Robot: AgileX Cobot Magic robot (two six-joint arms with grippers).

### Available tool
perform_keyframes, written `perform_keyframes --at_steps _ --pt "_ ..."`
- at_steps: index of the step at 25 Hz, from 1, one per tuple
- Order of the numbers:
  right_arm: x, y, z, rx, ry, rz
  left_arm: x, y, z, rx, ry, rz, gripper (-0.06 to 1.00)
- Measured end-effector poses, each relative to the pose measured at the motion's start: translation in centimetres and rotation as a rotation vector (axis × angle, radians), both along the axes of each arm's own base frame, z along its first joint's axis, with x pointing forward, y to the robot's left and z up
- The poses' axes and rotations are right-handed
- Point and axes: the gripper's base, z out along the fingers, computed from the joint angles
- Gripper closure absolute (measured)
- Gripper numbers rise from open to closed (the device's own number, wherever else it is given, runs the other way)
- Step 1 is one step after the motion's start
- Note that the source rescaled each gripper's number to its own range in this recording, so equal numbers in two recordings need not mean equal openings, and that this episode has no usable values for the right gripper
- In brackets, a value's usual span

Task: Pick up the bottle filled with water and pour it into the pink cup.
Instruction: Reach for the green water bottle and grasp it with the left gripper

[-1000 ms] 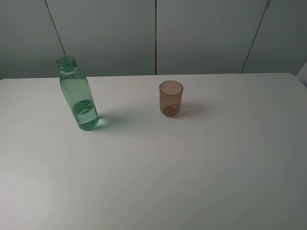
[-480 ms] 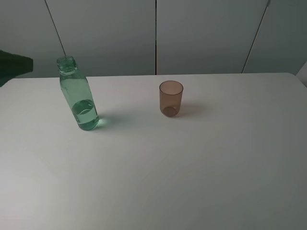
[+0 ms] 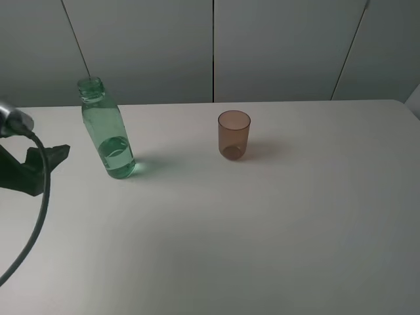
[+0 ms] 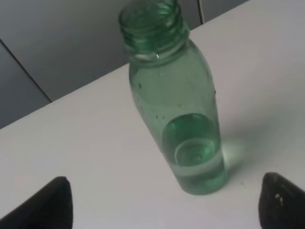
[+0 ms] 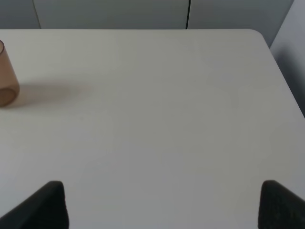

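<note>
White table [image 3: 275, 236]; bottle [image 3: 109, 141] toward far left; left end effector [image 4: 164, 205] wide, nearby; right end effector [image 5: 162, 205] wide

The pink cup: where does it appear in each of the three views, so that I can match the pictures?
Exterior high: the pink cup stands upright near the middle, toward the table's far edge.
Left wrist: not in it.
Right wrist: the pink cup is partly cut off at the picture's edge.
Shared landmark: the white table, its far edge meeting the grey wall.
</note>
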Motion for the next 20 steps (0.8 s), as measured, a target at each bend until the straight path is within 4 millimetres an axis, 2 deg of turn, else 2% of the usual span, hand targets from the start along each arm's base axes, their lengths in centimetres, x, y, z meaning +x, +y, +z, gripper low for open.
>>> perform_keyframes --at_steps 5,13,20 --pt "0.0 0.0 0.0 0.0 0.0 0.0 0.4 0.5 -0.6 -0.016 -0.072 0.084 -0.06" --pt "0.0 0.0 0.0 0.0 0.0 0.0 2.6 0.3 -3.7 -0.006 -0.032 0.181 -0.06" --pt "0.0 0.0 0.0 0.0 0.0 0.0 3.3 -0.7 -5.4 -0.014 0.0 0.119 -0.06"
